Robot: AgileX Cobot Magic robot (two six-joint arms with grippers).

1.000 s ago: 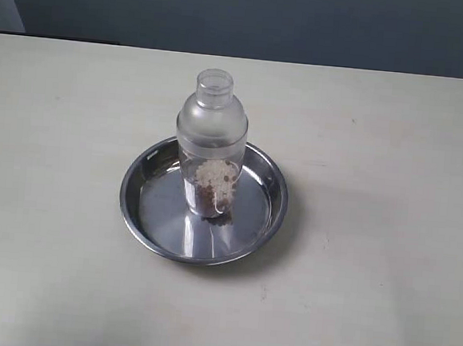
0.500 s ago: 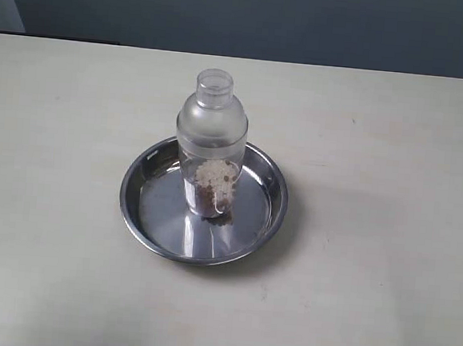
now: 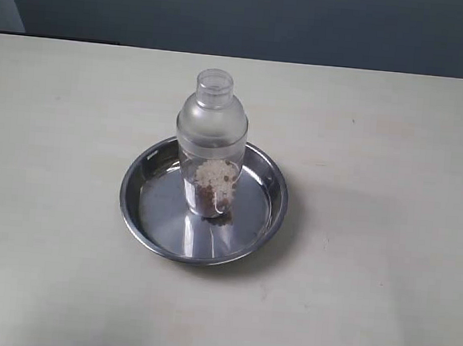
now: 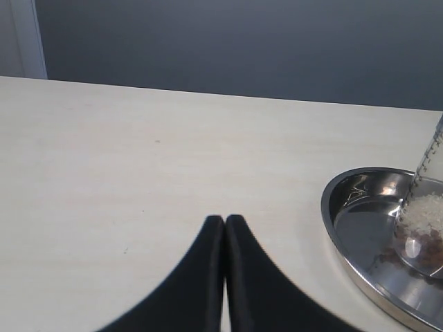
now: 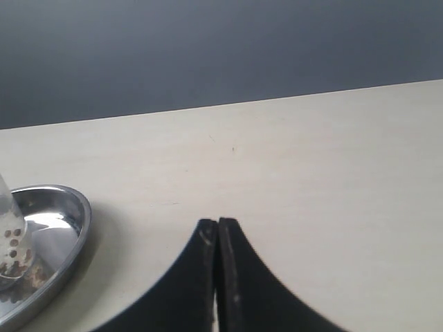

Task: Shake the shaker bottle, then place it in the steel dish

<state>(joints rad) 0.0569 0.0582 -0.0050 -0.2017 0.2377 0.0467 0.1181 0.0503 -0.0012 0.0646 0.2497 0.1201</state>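
Exterior view: shaker bottle (image 3: 210, 143) upright at centre of steel dish (image 3: 160, 219), granules low inside. Left gripper (image 4: 225, 221) and right gripper (image 5: 217, 223) both closed, empty, clear of dish. Bottle likely light, rigid, slippery plastic; best hold on straight body below domed shoulder.

A pale cream table (image 3: 393, 154) spreads out ahead of the left gripper (image 4: 225, 221) and the right gripper (image 5: 217, 223). Beyond it, further ahead, stands a dark blue-grey wall (image 3: 307, 23), with a paler strip (image 4: 24, 38) at one end.
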